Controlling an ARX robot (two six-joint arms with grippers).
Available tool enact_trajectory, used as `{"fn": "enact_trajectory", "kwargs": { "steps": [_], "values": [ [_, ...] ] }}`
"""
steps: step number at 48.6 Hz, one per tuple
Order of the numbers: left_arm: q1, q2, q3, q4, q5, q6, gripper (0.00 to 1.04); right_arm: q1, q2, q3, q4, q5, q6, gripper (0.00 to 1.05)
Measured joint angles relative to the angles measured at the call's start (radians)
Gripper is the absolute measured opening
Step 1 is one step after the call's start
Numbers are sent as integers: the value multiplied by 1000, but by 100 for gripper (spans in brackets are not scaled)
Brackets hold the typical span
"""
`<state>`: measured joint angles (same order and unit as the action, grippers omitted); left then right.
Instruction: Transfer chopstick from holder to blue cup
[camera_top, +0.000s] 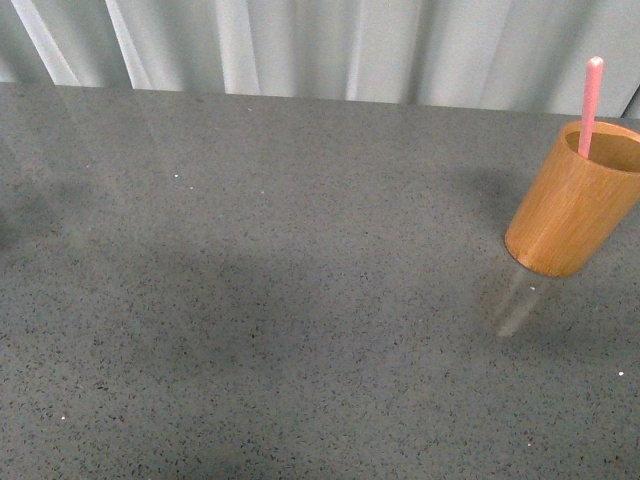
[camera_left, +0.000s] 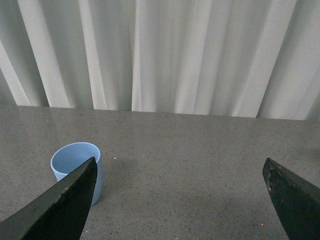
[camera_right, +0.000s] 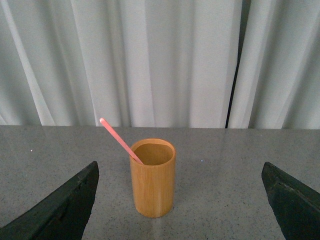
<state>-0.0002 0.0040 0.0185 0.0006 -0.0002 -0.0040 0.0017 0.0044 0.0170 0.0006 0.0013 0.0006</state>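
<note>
The chopstick (camera_right: 119, 140) is sitting in the holder (camera_right: 153, 185). It's leaning against the rim with the lower part down inside and the rounded pink end poking up well above the top. The holder stands upright on the speckled grey table (camera_top: 250, 300), over on the robot's right side going by the front view, and there's a faint pale reflection of it on the tabletop just in front of its base.

The right claw (camera_right: 180, 165) has its fingers spread wide apart with nothing between them. The holder and chopstick are straight ahead of it, pretty much lined up with the gap, a little nearer one finger than the other, and well clear of both. So there's no contact at all.

The left claw (camera_left: 179, 164) is the same deal: wide open and holding nothing. The blue cup (camera_left: 75, 159) is ahead of it but off to one side of the gap, sitting right behind one finger's tip, so that finger covers part of the cup's side in the wrist view. I can't tell if they're actually touching or the cup is just further back. The cup is upright, mouth up, and the part of the inside I can see looks bare.

Behind everything there's a pale pleated curtain (camera_top: 300, 40) running along the far edge of the table.
</note>
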Motion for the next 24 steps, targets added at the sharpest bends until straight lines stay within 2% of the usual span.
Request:
{"fn": "enact_trajectory", "kwargs": {
  "steps": [24],
  "values": [
    [0,0,0,0,0,0,98,0,0,0,0,0,0,95]
  ]
}}
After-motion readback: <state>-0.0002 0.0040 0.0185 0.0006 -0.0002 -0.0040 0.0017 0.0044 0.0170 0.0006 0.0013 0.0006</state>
